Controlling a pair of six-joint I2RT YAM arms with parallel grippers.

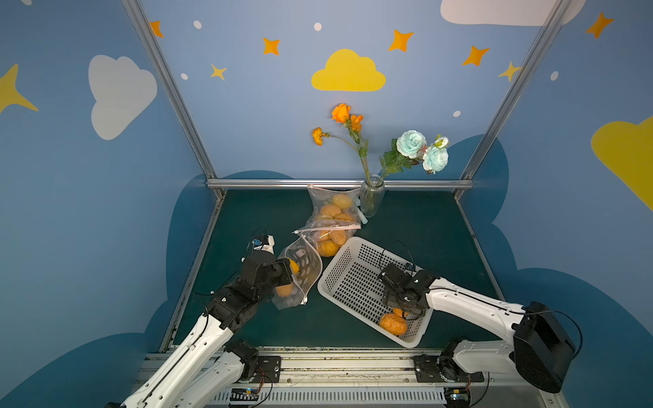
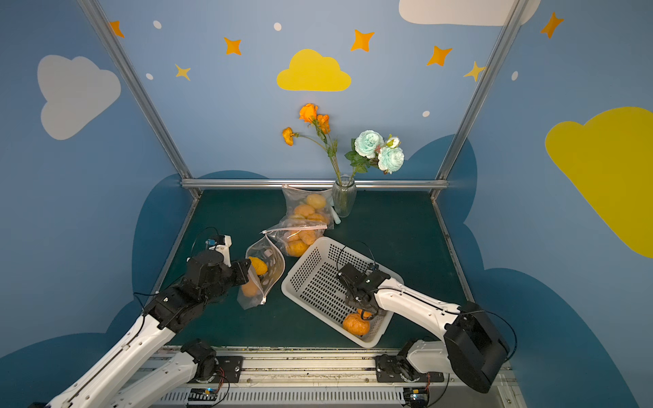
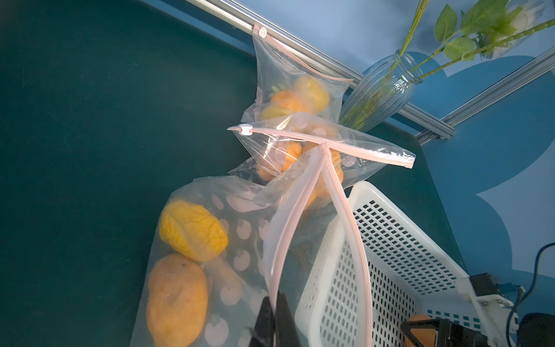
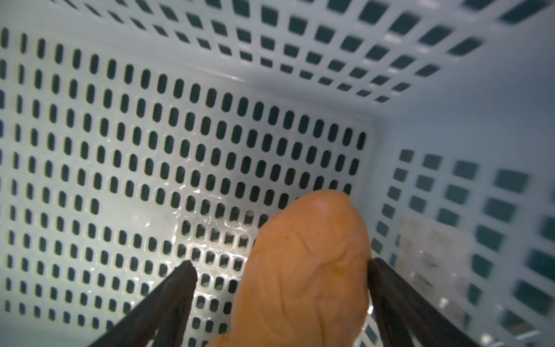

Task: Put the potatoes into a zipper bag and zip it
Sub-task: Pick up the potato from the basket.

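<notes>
Potatoes [image 1: 393, 324] are split between bags and basket on the dark green counter [image 1: 247, 226], and my reading is that the step in hand is fetching another loose one for bagging. White basket [image 1: 334, 273] sits askew at lower right of centre in both top views. Two potatoes remain in its lowest corner, one part-hidden under the right arm. At upper centre, a filled bag [image 1: 334, 203] leans by the glass vase [image 1: 371, 197] and a second filled bag [image 1: 335, 235] lies just in front of it; both look zipped. Left of centre, the open bag [image 1: 304, 272] stands with its mouth turned toward the basket and two potatoes inside, as the left wrist view shows. Left fingers [image 3: 283, 324] are pinched tight on that bag's pink zipper rim, holding the mouth up. Right fingers [image 4: 168, 300] are spread wide down inside the basket, straddling a wrinkled orange potato [image 4: 306, 270]. One finger touches or sits just beside its flank, and the other stands apart with bare basket floor between. Nothing is gripped there yet. Next move, I judge, calls for centring on the potato, closing across its width, lifting clear of the basket wall and carrying it to the held-open mouth; zipping comes only once the basket is empty
</notes>
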